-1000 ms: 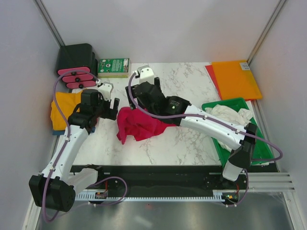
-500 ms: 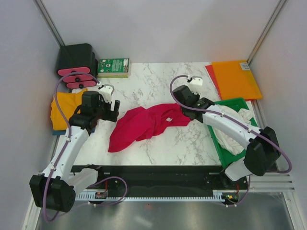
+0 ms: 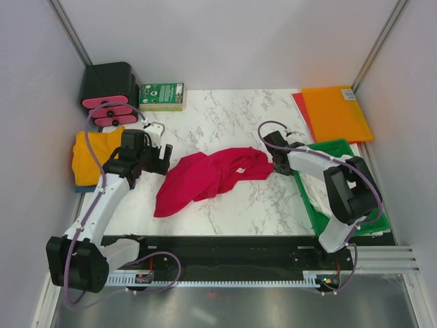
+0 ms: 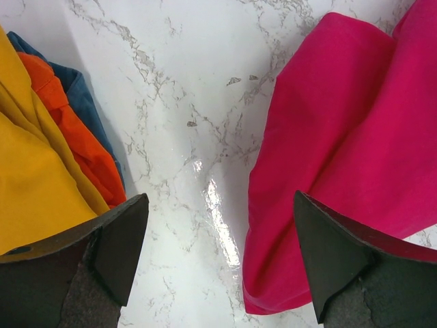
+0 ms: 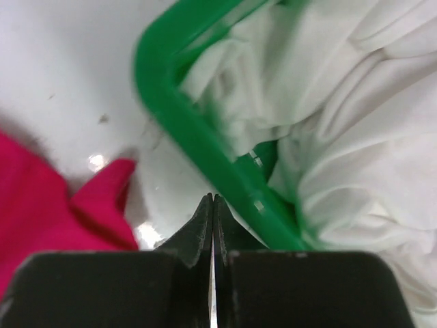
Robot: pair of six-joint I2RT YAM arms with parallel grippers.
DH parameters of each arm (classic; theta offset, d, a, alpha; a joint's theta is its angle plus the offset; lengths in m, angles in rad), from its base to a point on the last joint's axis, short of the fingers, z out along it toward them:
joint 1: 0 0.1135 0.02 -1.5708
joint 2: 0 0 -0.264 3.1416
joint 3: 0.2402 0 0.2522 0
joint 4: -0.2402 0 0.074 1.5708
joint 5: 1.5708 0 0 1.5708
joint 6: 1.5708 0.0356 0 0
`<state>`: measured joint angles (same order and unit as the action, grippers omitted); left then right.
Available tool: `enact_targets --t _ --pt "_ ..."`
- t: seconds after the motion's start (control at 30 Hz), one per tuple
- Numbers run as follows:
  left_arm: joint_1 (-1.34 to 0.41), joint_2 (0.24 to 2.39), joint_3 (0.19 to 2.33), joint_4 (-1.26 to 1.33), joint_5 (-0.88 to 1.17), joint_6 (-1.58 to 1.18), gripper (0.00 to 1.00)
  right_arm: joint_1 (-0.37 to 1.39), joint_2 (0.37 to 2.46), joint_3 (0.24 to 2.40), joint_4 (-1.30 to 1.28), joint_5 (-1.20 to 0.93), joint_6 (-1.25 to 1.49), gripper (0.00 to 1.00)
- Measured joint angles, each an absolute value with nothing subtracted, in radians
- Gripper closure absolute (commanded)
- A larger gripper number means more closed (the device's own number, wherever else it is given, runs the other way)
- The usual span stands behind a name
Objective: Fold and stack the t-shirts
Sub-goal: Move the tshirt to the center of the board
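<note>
white marble-look tabletop (image 3: 232, 123) with grey veins fills the floor of a pale-walled booth. from overhead, the far left corner holds a black box with pink pads (image 3: 108, 89) and a flat green carton (image 3: 162, 96) beside it. at the left edge lies a yellow t-shirt (image 3: 92, 156), soft and rumpled. the left wrist view shows what sits with it: an orange cloth (image 4: 75, 143) and the edge of a blue cloth (image 4: 82, 102), layered under the yellow.

the left gripper (image 4: 220, 225) hangs over bare marble between that pile and the crimson t-shirt (image 3: 208, 176), its dark, rough-faced fingers (image 4: 116, 253) spread wide and holding nothing. the crimson t-shirt sprawls across the middle of the table, bunched in smooth matte folds, its long axis running from near left to far right.

the right gripper (image 5: 213, 205) sits at the shirt's right end. its wrist view settles what the overhead view cannot: the two black fingers are pressed flush together, no cloth between them, with a crimson corner lying just to their left. right of them curves the glossy rim of the green plastic tray (image 5: 229, 179), heaped with a crumpled white t-shirt (image 5: 355, 137). a stiff, flat orange sheet (image 3: 336, 113) lies at the far right.
</note>
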<state>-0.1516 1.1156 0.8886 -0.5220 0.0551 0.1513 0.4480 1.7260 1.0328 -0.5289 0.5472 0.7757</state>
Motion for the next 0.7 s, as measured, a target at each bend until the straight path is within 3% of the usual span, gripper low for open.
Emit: enact_targets --t 0.7 --pt "-0.147 1.155 0.889 -0.522 0.054 0.151 0.08 0.046 1.590 0.847 -0.486 0.502 0.822 1.00"
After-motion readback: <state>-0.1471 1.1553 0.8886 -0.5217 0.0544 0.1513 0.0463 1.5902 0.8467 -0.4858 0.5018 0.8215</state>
